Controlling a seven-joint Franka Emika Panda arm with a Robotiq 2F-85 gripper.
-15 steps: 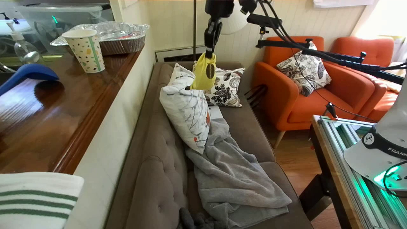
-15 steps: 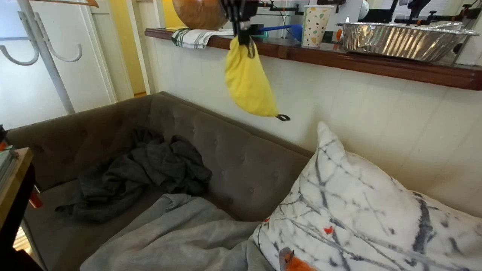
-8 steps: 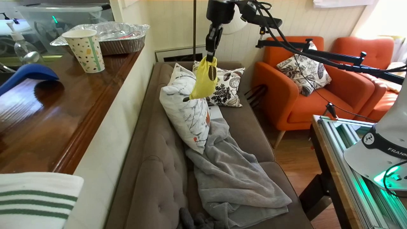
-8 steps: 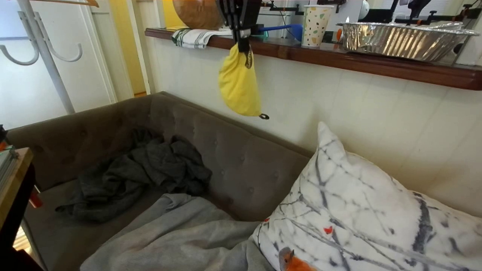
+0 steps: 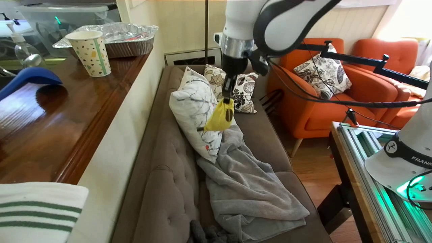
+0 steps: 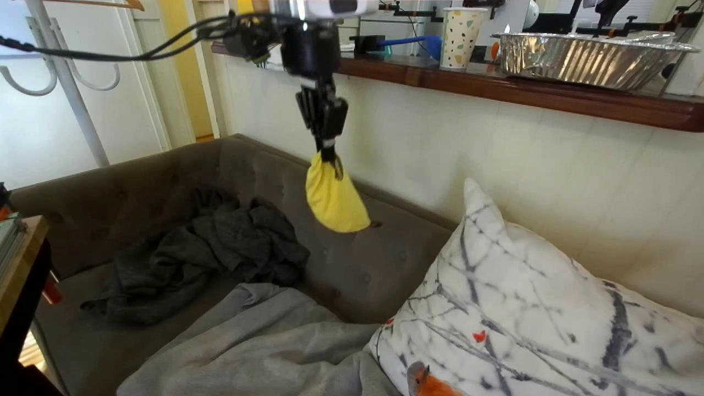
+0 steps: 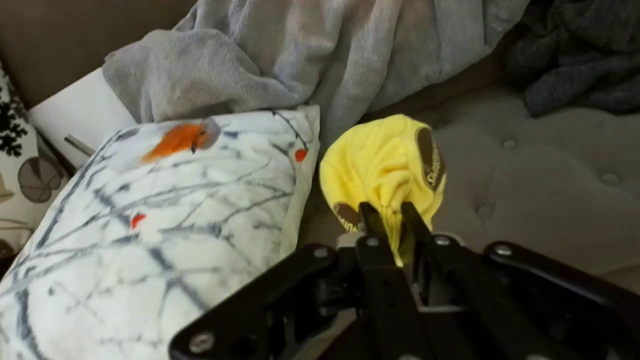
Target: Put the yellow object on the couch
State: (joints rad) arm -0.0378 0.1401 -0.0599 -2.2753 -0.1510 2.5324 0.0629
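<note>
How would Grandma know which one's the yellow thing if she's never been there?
Find the long couch below the wooden counter. Over the couch, the claw pinches the top of the yellow thing. Unlike the white pillow and grey blanket nearby, it dangles in the air, and it's bright yellow with brown patches.

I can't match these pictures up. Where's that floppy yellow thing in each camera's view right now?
In an exterior view: the yellow thing near the picture's centre, partly covering the branch-print pillow.
In an exterior view: the yellow thing near centre, up and left of that pillow.
Wrist view: the yellow thing right of centre, held by the tool.
Shared landmark: the branch-print pillow, in all three views.
</note>
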